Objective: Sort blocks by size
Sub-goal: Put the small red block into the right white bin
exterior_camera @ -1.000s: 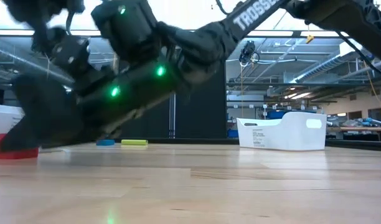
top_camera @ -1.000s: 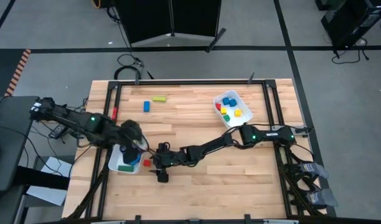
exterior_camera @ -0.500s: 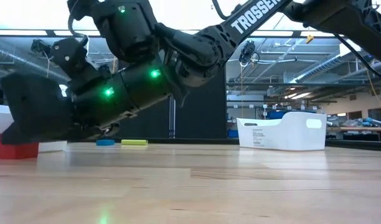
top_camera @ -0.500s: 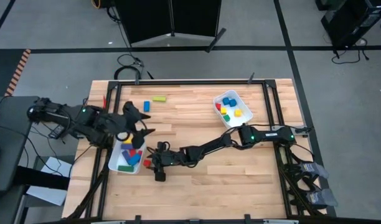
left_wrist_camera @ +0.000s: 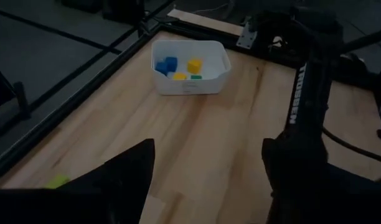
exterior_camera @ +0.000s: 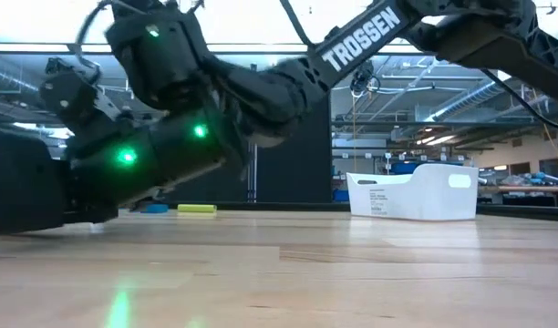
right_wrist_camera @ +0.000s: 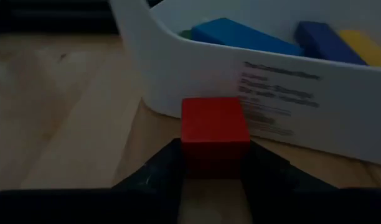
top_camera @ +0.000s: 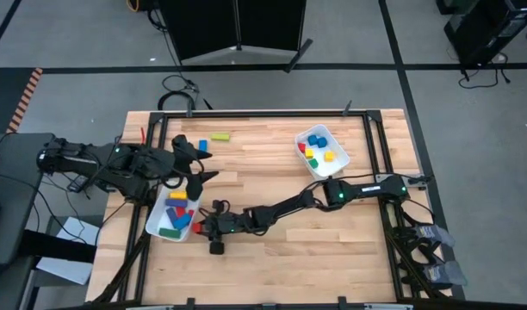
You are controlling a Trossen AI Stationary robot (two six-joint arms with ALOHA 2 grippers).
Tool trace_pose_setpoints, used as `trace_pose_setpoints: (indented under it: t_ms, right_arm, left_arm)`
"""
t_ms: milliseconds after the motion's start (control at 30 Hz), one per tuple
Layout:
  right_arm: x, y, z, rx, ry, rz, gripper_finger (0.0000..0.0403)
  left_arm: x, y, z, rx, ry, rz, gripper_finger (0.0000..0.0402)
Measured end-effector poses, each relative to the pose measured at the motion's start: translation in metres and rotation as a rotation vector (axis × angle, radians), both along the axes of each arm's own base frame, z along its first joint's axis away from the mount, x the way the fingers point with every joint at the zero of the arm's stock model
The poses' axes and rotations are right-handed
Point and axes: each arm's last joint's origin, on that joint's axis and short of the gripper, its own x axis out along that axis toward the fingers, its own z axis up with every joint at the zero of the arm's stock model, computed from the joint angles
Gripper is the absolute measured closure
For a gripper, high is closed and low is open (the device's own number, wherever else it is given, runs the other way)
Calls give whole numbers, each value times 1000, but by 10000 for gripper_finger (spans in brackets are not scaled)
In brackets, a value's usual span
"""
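Note:
A small red block [top_camera: 197, 227] [right_wrist_camera: 214, 127] lies on the table beside the near white tray [top_camera: 153, 226] [right_wrist_camera: 253, 74], which holds longer blue, yellow, green and red blocks. My right gripper [top_camera: 207, 229] [right_wrist_camera: 212, 171] reaches far to the table's left, low over the wood, and is shut on this block. My left gripper [top_camera: 195, 165] [left_wrist_camera: 206, 180] hangs open and empty above the table just beyond the tray's far end. A blue block [top_camera: 202, 145] and a yellow-green bar [top_camera: 220, 135] lie loose on the far part of the table. My right gripper pinches the red block's two opposite sides [right_wrist_camera: 189, 146] between its two fingers [right_wrist_camera: 156, 171]. The fingers come nearly level from the table's right. The block sits flat on the table next to the tray's wall.
A second white tray [top_camera: 322, 148] [left_wrist_camera: 190, 65] [exterior_camera: 416, 193] with small blue, yellow, red and green cubes stands at the far right. My right arm [top_camera: 289, 205] stretches across the middle of the table. Bare wood lies along the near side.
My left gripper has risen from over the near tray and gone toward the table's far edge. My right gripper has stayed close by and shut on the red block, which now stands between its fingers and is hidden in the low view.

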Motion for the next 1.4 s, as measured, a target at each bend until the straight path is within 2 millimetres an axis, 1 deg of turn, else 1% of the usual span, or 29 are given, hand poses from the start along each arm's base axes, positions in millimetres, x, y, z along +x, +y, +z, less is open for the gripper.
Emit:
trace_pose_setpoints:
  t_ms: [100, 267, 400, 533, 600, 700, 767, 833, 933, 1033, 1100, 1167, 1200, 1300, 1400]
  right_arm:
    - [1, 3, 3, -35, 16, 27, 261]
    - [-5, 6, 22, -94, 110, 55, 261]
    - [-13, 14, 38, -156, 191, 82, 261]
    - [-24, 19, 48, -255, 289, 32, 261]
    - [-31, 17, 50, -285, 323, 0, 261]
    - [-49, 8, 54, -301, 344, -66, 261]
    - [-68, -2, 57, -323, 346, -131, 261]
    - [-95, -14, 67, -334, 324, -220, 261]
    - [-145, -36, 89, -335, 286, -383, 261]
    - [-202, -56, 107, -340, 267, -560, 261]
    - [-237, -65, 121, -316, 229, -654, 261]
    - [-269, -73, 135, -262, 185, -723, 261]
    - [-283, -78, 137, -244, 182, -753, 261]
    - [-316, -93, 137, -201, 185, -830, 259]
    - [-336, -108, 134, -171, 202, -900, 243]
  left_arm:
    - [0, 2, 0, 13, 3, 2, 99]
    - [1, 10, -1, -17, 0, 64, 99]
    - [4, 19, -3, -70, 12, 79, 106]
    - [7, 33, -6, -120, 33, 99, 120]
    - [10, 41, -9, -138, 56, 108, 129]
    - [14, 56, -17, -146, 124, 137, 142]
    - [18, 68, -23, -151, 164, 155, 150]
    - [23, 81, -31, -157, 221, 161, 156]
    - [30, 104, -45, -170, 298, 169, 162]
    - [35, 130, -66, -190, 427, 212, 164]
    - [36, 147, -83, -230, 527, 253, 164]
    - [35, 163, -98, -287, 614, 304, 163]
    - [33, 170, -105, -311, 668, 321, 162]
    - [28, 189, -121, -354, 812, 380, 154]
    - [23, 208, -131, -381, 852, 441, 138]
